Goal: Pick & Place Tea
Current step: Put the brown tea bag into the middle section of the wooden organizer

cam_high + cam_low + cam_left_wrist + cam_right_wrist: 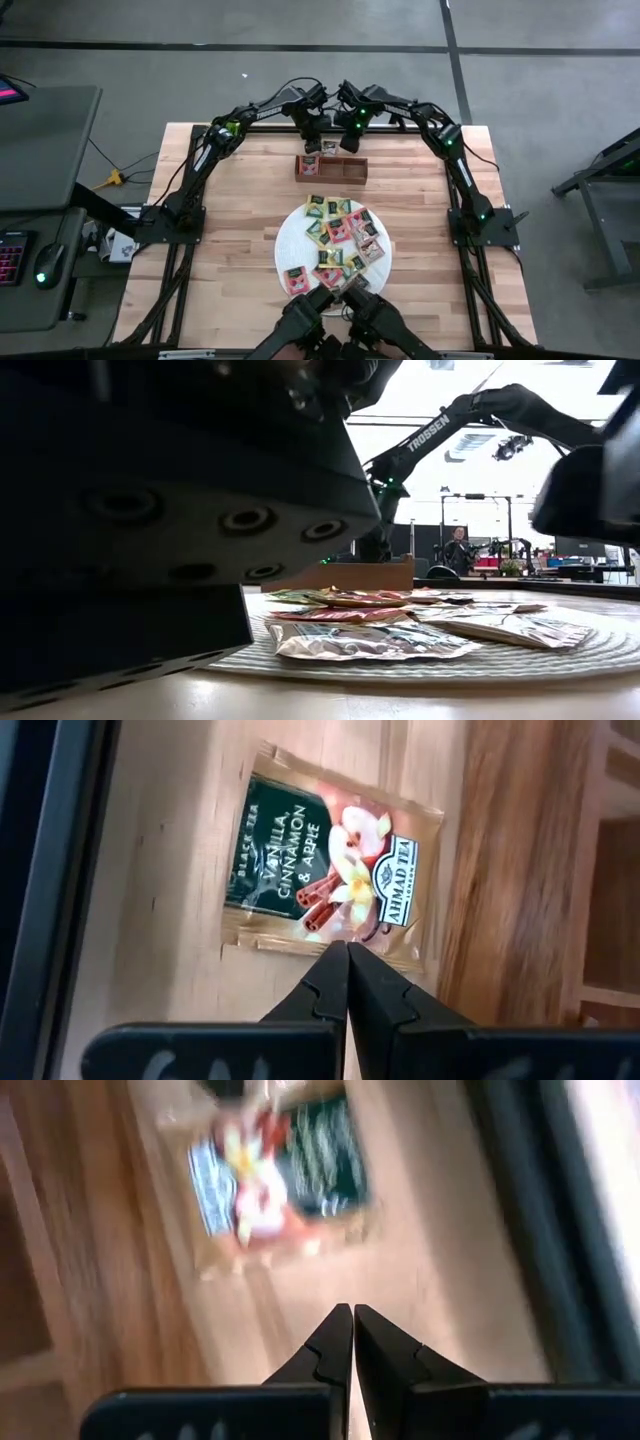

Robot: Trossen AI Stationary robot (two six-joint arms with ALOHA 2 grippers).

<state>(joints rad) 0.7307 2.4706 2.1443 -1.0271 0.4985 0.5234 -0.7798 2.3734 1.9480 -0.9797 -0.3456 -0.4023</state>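
One tea packet (330, 860), dark green with a picture of apple and cinnamon, lies on the wooden table just beyond the far wall of the brown tray (330, 167). My left gripper (347, 948) is shut, its tips at that packet's edge. My right gripper (352, 1310) is shut too and hovers a little short of the same packet (280, 1180), touching nothing. Both grippers show side by side over the tray's far side, the left gripper (313, 143) and the right gripper (349, 143). Several more tea packets (338, 235) lie on the round white mat (285, 245). My left gripper has its shut fingertips on the packet's light border strip (330, 952), at the middle of one edge. The fingers slant down onto it. The packet lies flat on the table beside the tray wall (510, 870). Whether the edge is pinched between the tips or only touched, the tips hide.
The tray stands close beside the packet, and a black frame rail (50, 870) runs along the table's far edge on its other side. Dark robot parts (330, 320) sit at the near edge and fill much of the low view. A person (458, 545) sits far behind.
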